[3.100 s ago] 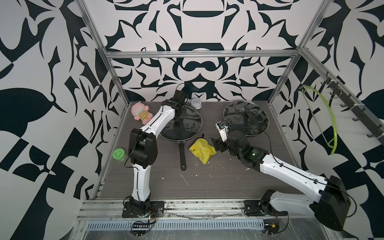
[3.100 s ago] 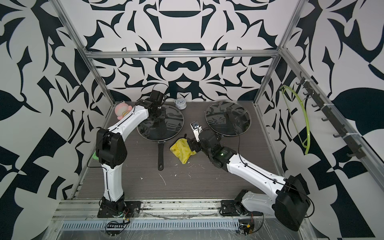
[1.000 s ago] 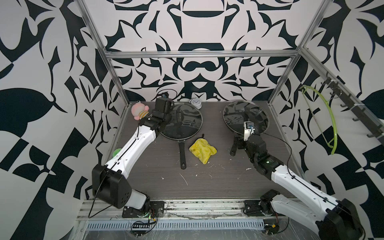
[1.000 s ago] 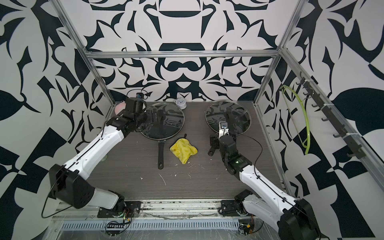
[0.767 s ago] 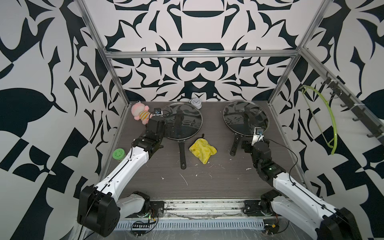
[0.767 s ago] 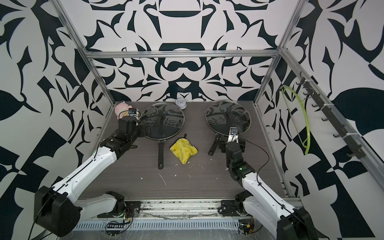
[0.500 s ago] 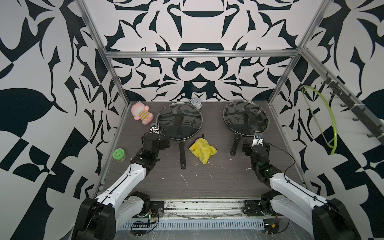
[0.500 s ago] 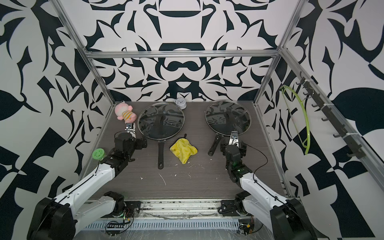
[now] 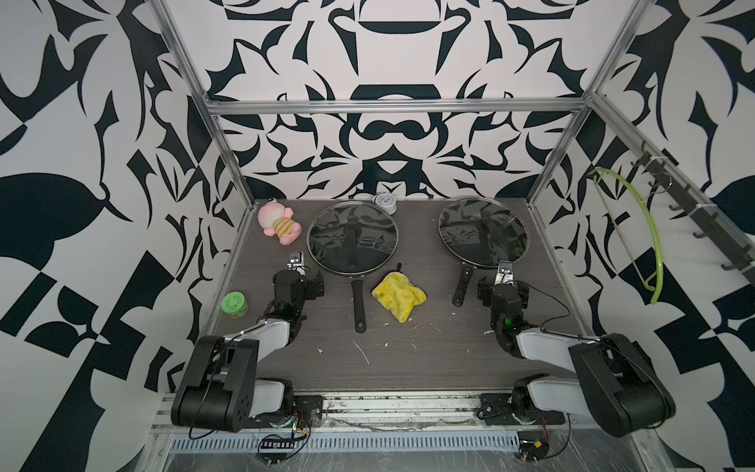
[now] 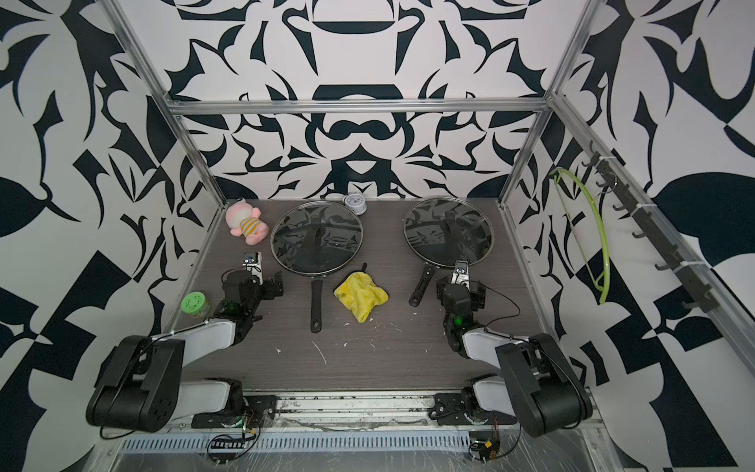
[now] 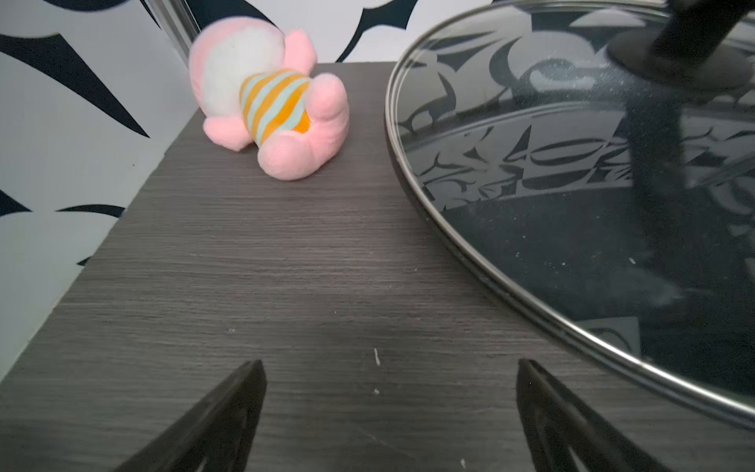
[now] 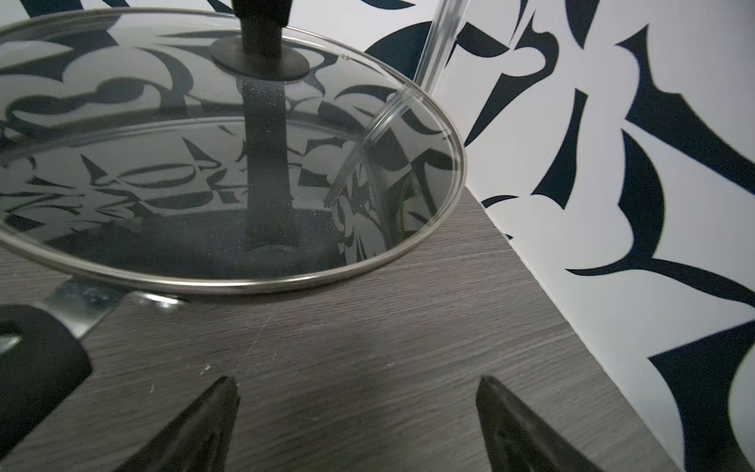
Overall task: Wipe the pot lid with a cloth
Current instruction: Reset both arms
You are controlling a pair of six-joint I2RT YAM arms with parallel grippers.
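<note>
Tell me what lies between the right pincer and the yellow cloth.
Between the right pincer and the cloth lies the right pan's black handle; otherwise only tabletop, seen in both top views.

No text, brand or number can be read in any view. Small clock (image 9: 384, 201), upper centre of the frame at the back of the counter (image 9: 408, 367): dial marks too small to make out. Green jar lid (image 9: 234, 303), left of centre: raised marks, unreadable.
</note>
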